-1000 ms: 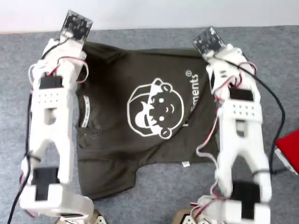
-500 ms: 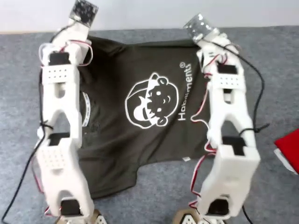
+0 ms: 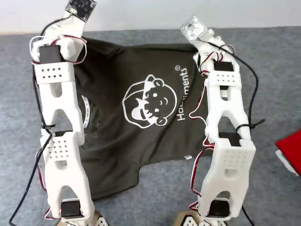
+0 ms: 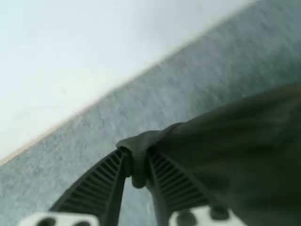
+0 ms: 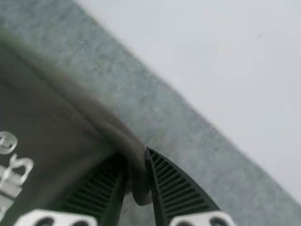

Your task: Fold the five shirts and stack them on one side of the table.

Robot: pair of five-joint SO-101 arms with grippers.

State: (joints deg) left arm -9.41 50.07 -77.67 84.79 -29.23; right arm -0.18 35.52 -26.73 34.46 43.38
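Dark olive T-shirt (image 3: 117,155) is lying spread out on the grey felt table (image 3: 273,61), with the white monkey-face print (image 3: 148,103) facing up. I'll use that print as my reference. Both arms stretch past it to the shirt's far edge, one on each side.

The left gripper (image 4: 136,159) is clamped on a bunched nub of fabric at the far corner on its side of the print. The right gripper (image 5: 136,159) is pinching the rolled edge at the other far corner, just past the white lettering (image 3: 183,92).

From the high view I get the whole layout. There's a small white tag (image 3: 187,157) on the hem nearest the arm bases, and something red (image 3: 292,147) well off to the right-arm side of the print. I can't tell what it is.

The wrist views give me the grip itself: ribbed black fingers (image 4: 106,176) with cloth squeezed between them.
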